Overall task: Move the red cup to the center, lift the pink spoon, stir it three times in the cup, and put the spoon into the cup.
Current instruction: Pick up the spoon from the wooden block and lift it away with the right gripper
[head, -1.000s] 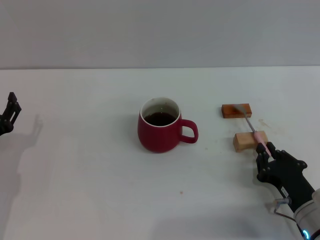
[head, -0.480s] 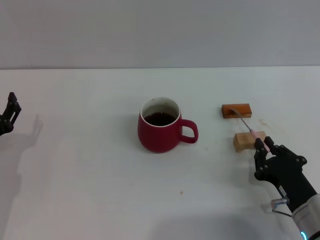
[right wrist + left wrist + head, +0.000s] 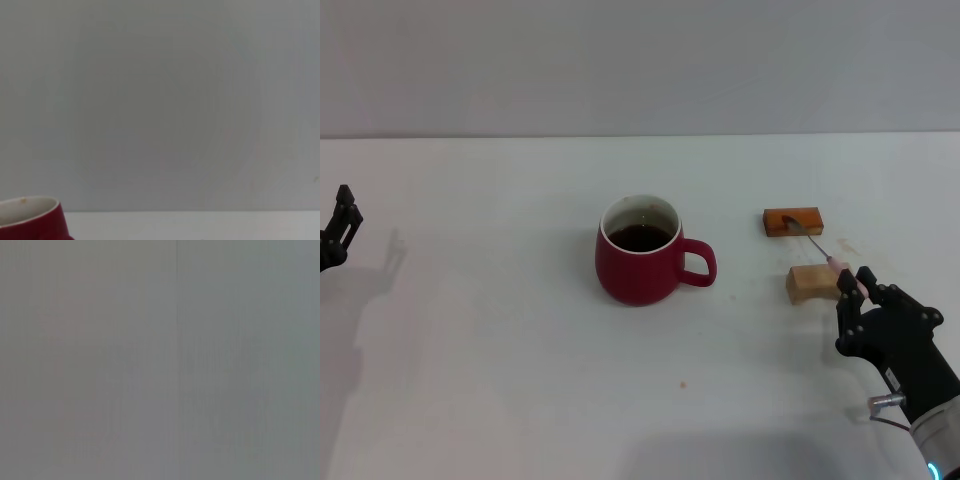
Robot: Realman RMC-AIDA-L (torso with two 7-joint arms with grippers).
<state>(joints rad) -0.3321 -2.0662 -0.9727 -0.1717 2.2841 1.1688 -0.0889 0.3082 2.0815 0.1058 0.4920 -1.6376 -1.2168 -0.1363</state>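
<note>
Spoon (image 3: 817, 250) tilted higher in right gripper (image 3: 855, 290)

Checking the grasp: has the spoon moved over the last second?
Yes. The pink spoon, held at its handle end by the right gripper, has tilted up and shifted right; its bowl is still on the orange block.

Right gripper (image 3: 856, 290) clasping pink spoon (image 3: 828, 261), red cup (image 3: 640, 262) central

Glossy ceramic red cup (image 3: 638, 266), pale wooden block (image 3: 810, 282), smooth matt white table (image 3: 500, 330)
</note>
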